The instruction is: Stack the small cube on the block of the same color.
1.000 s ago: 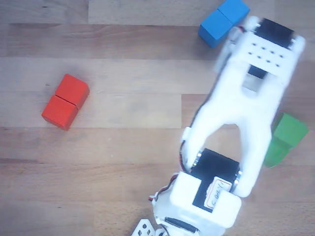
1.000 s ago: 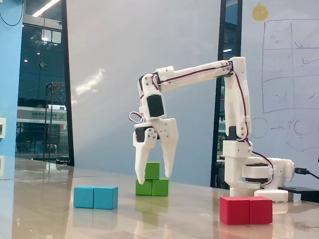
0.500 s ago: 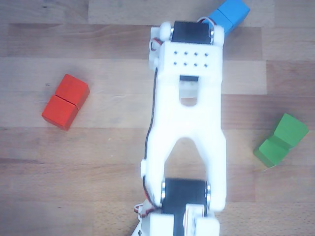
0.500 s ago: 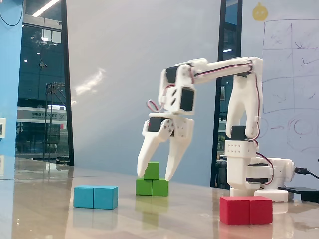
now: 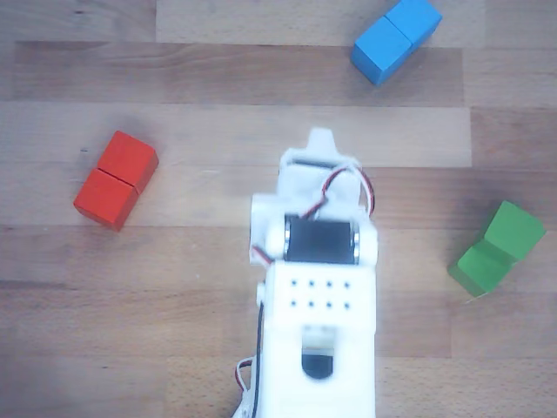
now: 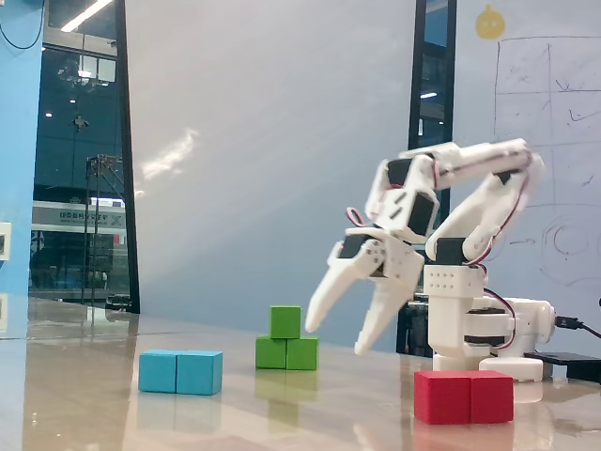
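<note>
In the fixed view, a blue block (image 6: 180,372) made of two cubes sits low on the left of the wooden table (image 6: 113,413). Next to it, nearer the middle of the frame, is the block (image 6: 287,353), long and green. The small cube (image 6: 285,321) sits on top of it, on its middle, so the two green things touch. To the right of them the gripper (image 6: 333,340) hangs in the air, apart from the green pile. Its two white fingers (image 6: 331,293) point down and to the left. They are spread wide and hold nothing. The white arm (image 6: 470,188) bends up behind it and goes down to its base on the right. A red block (image 6: 464,396) made of two cubes sits low on the right, in front of the base.

In the other view, which looks down from above, the red block (image 5: 116,180) is on the left. The arm (image 5: 315,287) fills the lower middle. The blue block (image 5: 396,38) is at the top right. The block (image 5: 481,269) and the small cube (image 5: 515,229) are at the right edge.
</note>
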